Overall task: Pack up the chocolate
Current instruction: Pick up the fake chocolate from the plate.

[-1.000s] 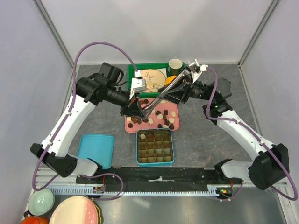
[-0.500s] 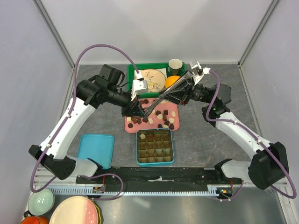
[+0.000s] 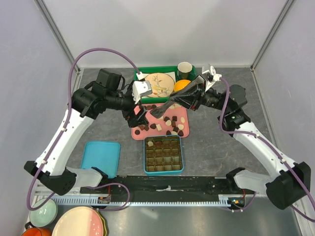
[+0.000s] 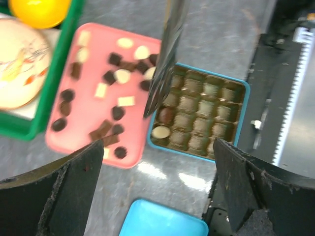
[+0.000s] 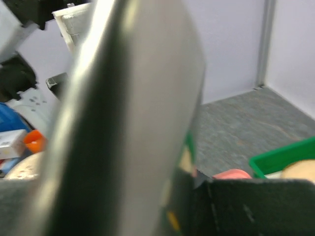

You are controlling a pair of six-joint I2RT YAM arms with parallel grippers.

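Note:
Several pieces of chocolate (image 3: pixel 169 121), dark, brown and cream, lie loose on a pink tray (image 3: pixel 136 134). Below it stands a blue box (image 3: pixel 164 171) of brown compartments; in the left wrist view two pieces, one brown (image 4: pixel 166 115) and one cream (image 4: pixel 161 132), sit in its corner. My right gripper (image 3: pixel 186 99) is shut on metal tongs (image 3: pixel 165 106) that slant down over the pink tray. The tongs (image 5: pixel 133 118) fill most of the right wrist view. My left gripper (image 3: pixel 139 117) is open and empty at the tray's left edge, just left of the tongs' tip.
A green tray (image 3: pixel 139 73) at the back holds a patterned plate (image 3: pixel 160 82), an orange-yellow bowl and a cup (image 3: pixel 185 68). A blue lid (image 3: pixel 101 158) lies left of the box. Bowls and plates (image 3: pixel 78 222) sit at the near left corner.
My left gripper has gone from shut to wide open and pulled back left, away from the tongs' tip. The right gripper has tightened on the tongs and shifted slightly right.

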